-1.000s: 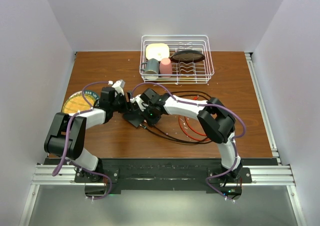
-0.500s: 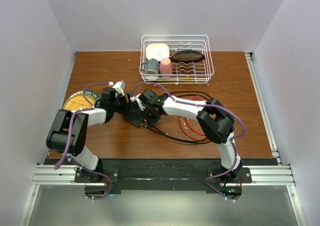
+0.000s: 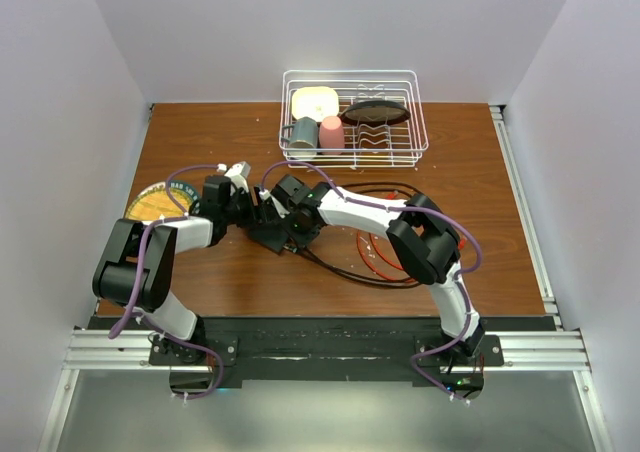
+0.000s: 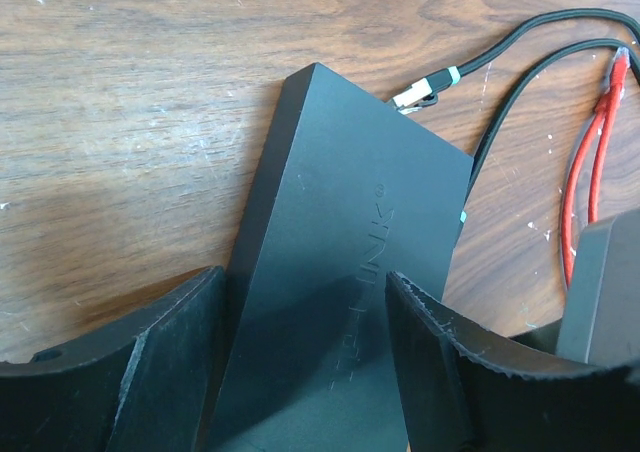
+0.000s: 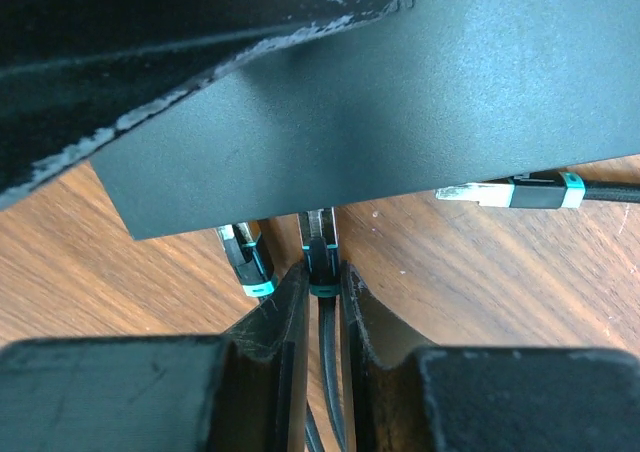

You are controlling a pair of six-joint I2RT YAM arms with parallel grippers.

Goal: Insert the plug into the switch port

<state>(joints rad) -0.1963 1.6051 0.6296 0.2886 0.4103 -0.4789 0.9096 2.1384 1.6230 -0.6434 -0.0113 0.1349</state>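
Observation:
The switch [image 4: 350, 232], a flat matte-black box, lies tilted on the wooden table left of centre [image 3: 268, 236]. My left gripper [image 4: 305, 275] straddles its width, one finger against each long side, not yet shut on it. My right gripper [image 5: 322, 277] is shut on the plug [image 5: 322, 257], a black connector with a teal band. The plug's tip meets the switch's socket edge [image 5: 400, 102] and goes under it; the port itself is hidden. A second banded plug [image 5: 247, 259] sits at that same edge just to the left.
A third plug [image 5: 500, 193] lies loose on the table beside the switch. Red and black cables [image 3: 385, 252] loop under the right arm. A white wire dish rack [image 3: 355, 117] with cups stands at the back. A yellow round disc [image 3: 155, 204] lies at the left.
My right wrist has pushed a little left and away, carrying the plug toward the switch's edge. The left gripper has stayed on the switch.

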